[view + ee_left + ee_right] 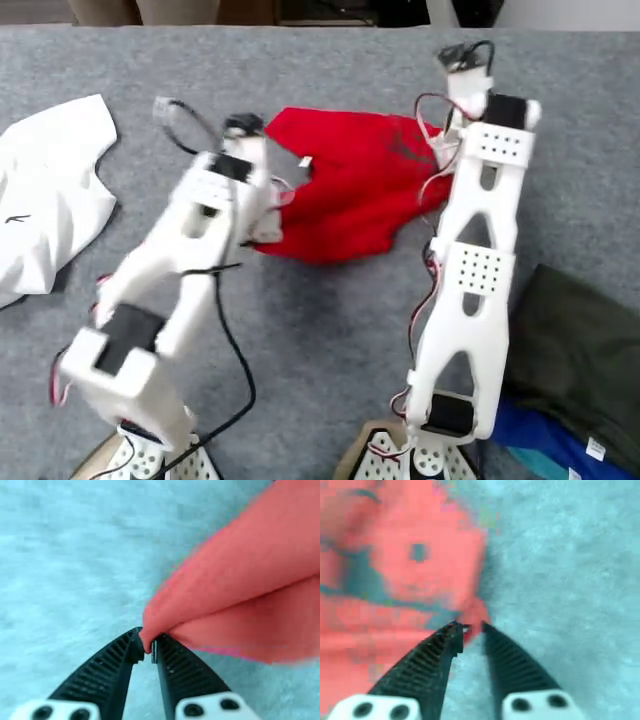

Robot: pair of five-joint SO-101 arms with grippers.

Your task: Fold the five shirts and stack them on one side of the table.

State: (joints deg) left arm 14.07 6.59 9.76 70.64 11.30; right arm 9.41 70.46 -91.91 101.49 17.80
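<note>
The red shirt (350, 180) lies in the middle of the gray table (330, 330) — it looks soft, light and floppy, so edges and corners are the best places to hold. The left gripper (148, 647) pinches one folded edge tight, and the right gripper (470, 627) is opening at the other side.

Between the left gripper (148, 647) and the right gripper (472, 630), the red shirt (350, 185) covers the table (330, 330). Outward of the left gripper, bare table runs to the white shirt (50, 200), well apart. Outward of the right gripper is open; the dark shirt (580, 350) lies back beside that arm's base.
</note>
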